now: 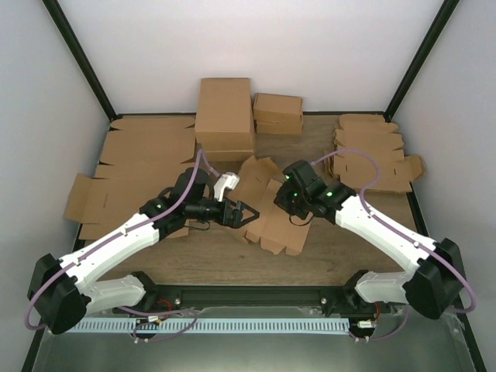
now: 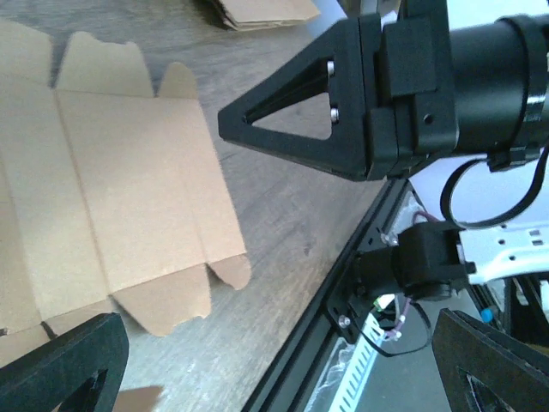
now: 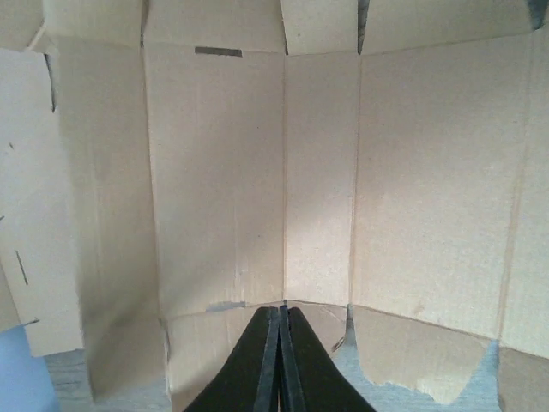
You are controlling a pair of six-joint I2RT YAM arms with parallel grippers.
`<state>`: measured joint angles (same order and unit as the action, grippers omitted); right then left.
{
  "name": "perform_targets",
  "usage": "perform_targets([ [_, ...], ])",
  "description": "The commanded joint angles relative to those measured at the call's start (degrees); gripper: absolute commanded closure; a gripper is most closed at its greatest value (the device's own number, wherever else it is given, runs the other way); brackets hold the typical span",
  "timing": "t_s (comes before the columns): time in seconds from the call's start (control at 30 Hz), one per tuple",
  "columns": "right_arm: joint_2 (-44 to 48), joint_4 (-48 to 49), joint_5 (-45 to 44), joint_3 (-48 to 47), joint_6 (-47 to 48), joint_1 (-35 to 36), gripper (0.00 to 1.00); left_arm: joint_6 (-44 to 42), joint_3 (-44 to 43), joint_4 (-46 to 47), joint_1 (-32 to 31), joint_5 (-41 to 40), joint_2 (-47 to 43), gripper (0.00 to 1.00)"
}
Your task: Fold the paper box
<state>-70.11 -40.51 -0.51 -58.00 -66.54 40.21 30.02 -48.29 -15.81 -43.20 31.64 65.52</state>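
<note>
Right pincer [image 3: 280, 309] closed in the air above paper box [image 3: 317, 172]; left pincer [image 1: 242, 213] wide open nearby.

- paper box [image 3: 317, 172]: plain brown cardboard, matt, slightly fibrous, with pressed crease lines.
- table [image 2: 292, 215]: wood-grain top, matt grey-brown.
- right gripper [image 3: 280, 309]: smooth matt black plastic fingers.
- left arm [image 1: 116, 244]: smooth white shell, slight sheen.
- near rail [image 2: 343, 283]: black metal, satin.

Robot lab cell; white walls [image 1: 248, 39]; black frame posts [image 1: 80, 58]; wooden table [image 1: 232, 263].
</note>
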Motion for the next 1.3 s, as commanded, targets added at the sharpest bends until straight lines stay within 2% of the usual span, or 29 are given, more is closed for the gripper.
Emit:
perform_targets([
  [0.0,-3.3,5.5,1.4,-0.3,0.9,-0.3,0.98,-0.3,-0.3,-3.2,3.1,-1.6,-0.6,0.00],
  [0.1,-3.2,7.1,-0.5,0.9,2.0,-0.3,0.95,-1.7,-0.4,-6.7,5.1,-8.1,-1.4,0.00],
  [0.23,-0.2,14.5,0.7,5.9,6.9,-0.3,0.85,-3.0,-1.1,-10.6,6.6,-17.0,-1.7,0.00],
  [0.33,1.5,18.3,3.2,9.3,12.2,-0.5,0.75,-3.4,-1.1,-11.4,9.1,-19.3,-0.3,0.00],
  [0.4,2.7,21.0,6.0,12.2,15.2,-1.2,0.71,-4.6,-1.6,-12.1,10.6,-21.3,1.7,0.03],
  [0.57,6.1,30.6,19.5,22.5,20.9,-7.9,0.69,-8.9,-3.0,-10.0,11.6,-20.9,8.3,0.07],
  [0.6,6.1,32.0,21.9,24.2,22.0,-9.1,0.73,-10.0,-3.8,-9.5,11.6,-20.6,9.8,0.08],
  [0.63,6.0,33.2,23.8,25.6,23.2,-10.0,0.92,-11.4,-4.6,-9.1,11.7,-20.3,12.0,0.10],
  [0.67,6.0,34.4,25.3,26.9,24.2,-10.6,0.98,-12.9,-5.8,-9.2,11.7,-20.6,13.8,0.14],
  [0.73,5.8,35.9,26.3,28.9,25.7,-11.4,0.99,-15.3,-8.4,-10.0,11.7,-23.8,16.6,0.19],
  [0.87,5.7,38.6,27.2,31.8,27.3,-12.6,0.99,-18.4,-9.9,-8.0,12.7,-24.8,19.7,0.21],
  [1.03,3.7,43.5,31.7,35.3,27.5,-15.1,0.99,-19.0,-10.8,-6.5,15.4,-22.3,24.9,0.22],
  [1.27,1.9,44.7,30.4,37.9,28.1,-17.0,0.99,-21.6,-12.0,-4.8,17.4,-15.7,31.0,0.21],
])
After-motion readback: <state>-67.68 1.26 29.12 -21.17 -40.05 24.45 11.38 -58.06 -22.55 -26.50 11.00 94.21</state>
